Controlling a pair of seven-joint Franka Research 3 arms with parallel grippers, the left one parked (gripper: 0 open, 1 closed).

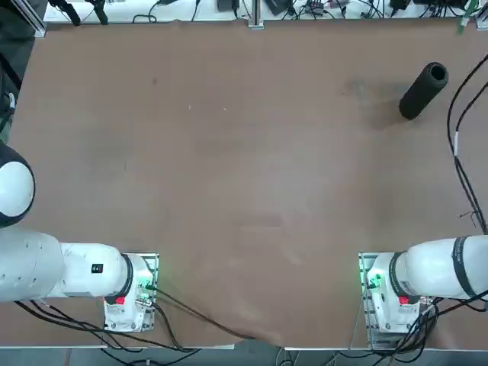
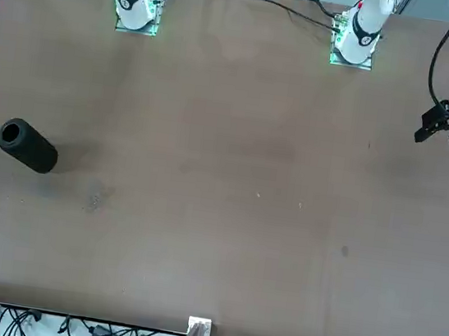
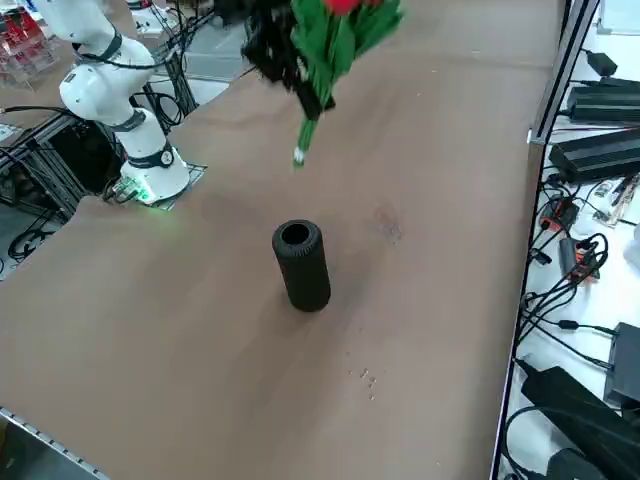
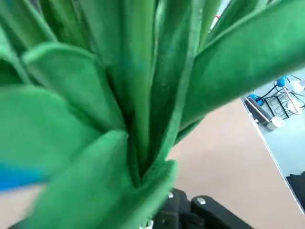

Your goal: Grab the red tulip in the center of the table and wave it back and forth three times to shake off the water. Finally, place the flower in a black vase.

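your right gripper [image 3: 305, 85] is closed around the green stems of the red tulip [image 3: 342, 8], holding it in the air above the table [image 3: 170, 330]. the tulip's pale tip points down below the gripper; the black vase [image 3: 303, 266] stands on the table, lower than the gripper and apart from the stems.

Red tulip [image 3: 343, 5] heads cut off.

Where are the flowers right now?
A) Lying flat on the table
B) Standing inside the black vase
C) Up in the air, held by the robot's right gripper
C: the side view shows the right gripper clamped around the red tulip, its stem ends hanging clear of the table.
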